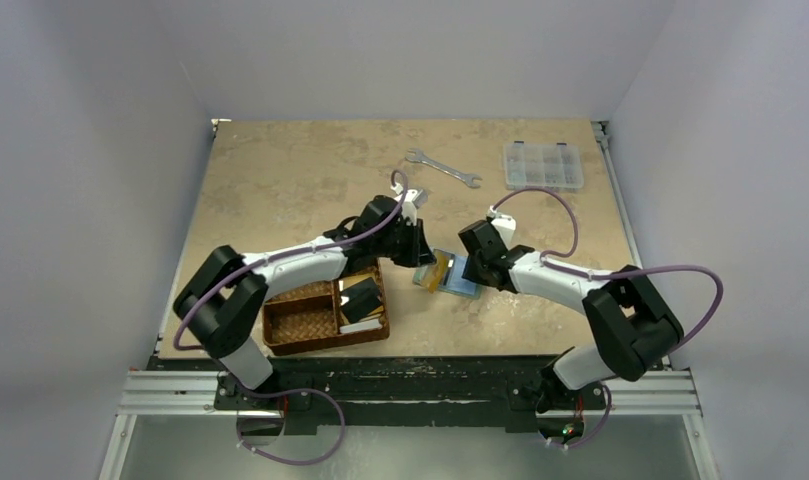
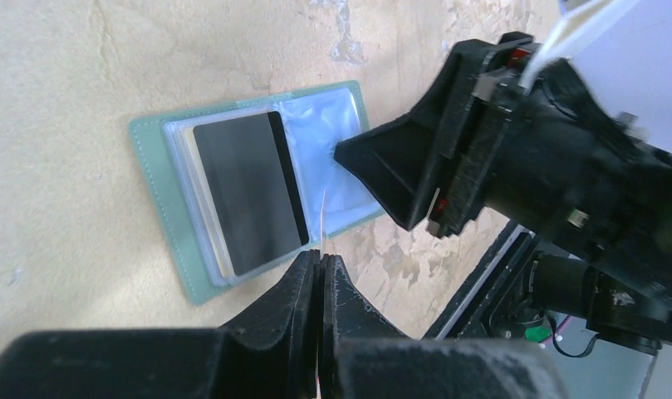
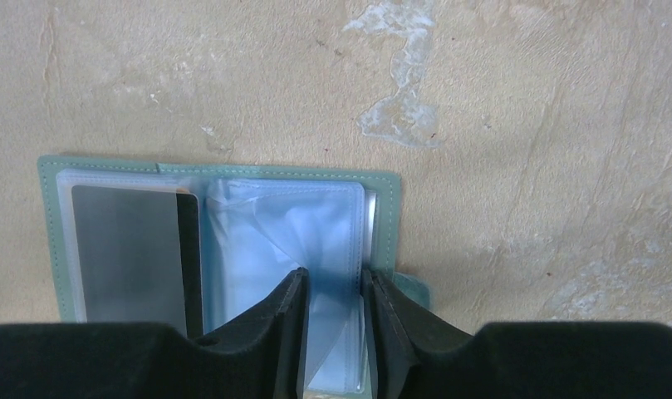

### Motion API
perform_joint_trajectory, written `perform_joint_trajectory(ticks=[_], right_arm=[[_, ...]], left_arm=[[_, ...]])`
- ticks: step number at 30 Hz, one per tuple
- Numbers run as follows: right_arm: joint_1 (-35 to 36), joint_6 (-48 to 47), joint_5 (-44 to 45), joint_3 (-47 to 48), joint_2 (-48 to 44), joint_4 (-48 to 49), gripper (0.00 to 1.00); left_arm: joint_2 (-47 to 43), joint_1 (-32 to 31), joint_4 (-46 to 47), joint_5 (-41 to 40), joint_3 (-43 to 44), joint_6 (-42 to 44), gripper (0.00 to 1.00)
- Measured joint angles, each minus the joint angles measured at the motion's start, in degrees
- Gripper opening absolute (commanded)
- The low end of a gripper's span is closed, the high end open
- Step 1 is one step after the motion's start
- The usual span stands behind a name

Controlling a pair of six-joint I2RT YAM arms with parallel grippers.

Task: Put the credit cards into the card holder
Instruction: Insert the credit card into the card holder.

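Note:
The grey-green card holder (image 1: pixel 452 282) lies open on the table between my grippers. A black card (image 2: pixel 245 191) sits in its left pocket, with a yellowish card edge (image 2: pixel 209 220) under it. My left gripper (image 2: pixel 322 256) is shut on a thin gold-yellow card (image 2: pixel 326 218), seen edge-on, just above the holder's near edge. In the top view the left gripper (image 1: pixel 420 250) is at the holder's left side. My right gripper (image 3: pixel 332 278) rests on the blue-grey right pocket (image 3: pixel 316 224), jaws a little apart around a loose sleeve. The black card also shows in the right wrist view (image 3: pixel 125 249).
A brown woven basket (image 1: pixel 300 322) with black and white flat items (image 1: pixel 361 298) stands at the near left, under the left arm. A wrench (image 1: pixel 442 167) and a clear compartment box (image 1: pixel 543 165) lie at the back. The right gripper (image 2: pixel 399 166) is close in front of my left fingers.

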Motion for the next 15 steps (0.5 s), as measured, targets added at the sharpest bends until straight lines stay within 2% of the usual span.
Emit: perform_joint_trajectory(ticks=[7,11,15], right_arm=[[0.0,-1.3,-1.3,-1.5,-1.2,2.7,0.53],[0.0,-1.5,-2.4,-2.4,-1.9,4.3,0.57],[0.0,-1.5,-2.8,-2.7,-2.3,4.9,0.56]], left_arm=[[8.7,0.0,0.8,2.7,3.7,0.0,0.00],[11.5,0.0,-0.7,3.0,7.1,0.4,0.00],[13.6,0.0,-2.0,3.0,9.7,1.2,0.00]])
